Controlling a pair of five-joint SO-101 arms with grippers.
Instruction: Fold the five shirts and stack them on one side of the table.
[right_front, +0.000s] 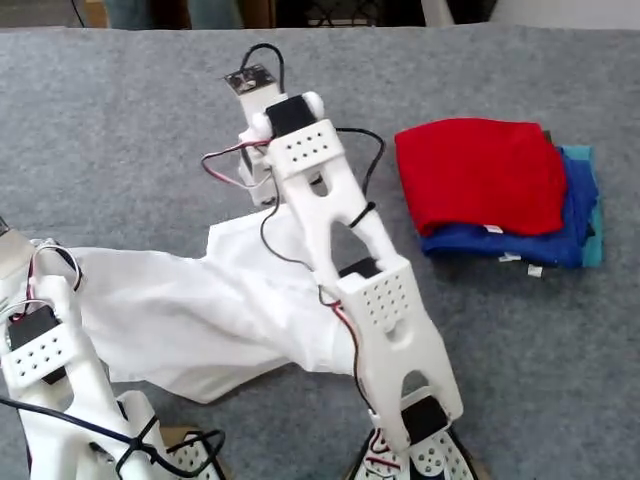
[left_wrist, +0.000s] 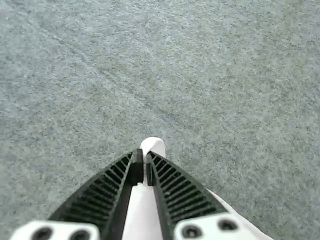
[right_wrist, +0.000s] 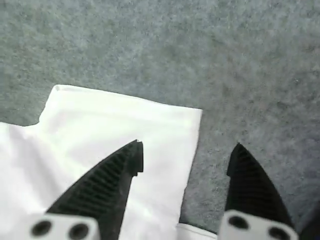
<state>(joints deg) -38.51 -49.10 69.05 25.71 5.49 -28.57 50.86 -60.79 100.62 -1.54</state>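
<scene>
Cloth from the white shirt (right_front: 190, 310) is pinched in the left hand (left_wrist: 141, 160), clenched on a thin fold at the desk's (right_front: 120, 120) left edge. The shirt lies rumpled across the middle. The right hand (right_wrist: 187, 147) hangs released above a squared end of it, one finger over fabric, the other over bare desk. At the right sits the stack, red shirt (right_front: 480, 175) on top of a blue shirt (right_front: 575, 215). The left grip looks slight, so a tug may slip it; the right could close on the hem alone and drag a crooked fold.
</scene>
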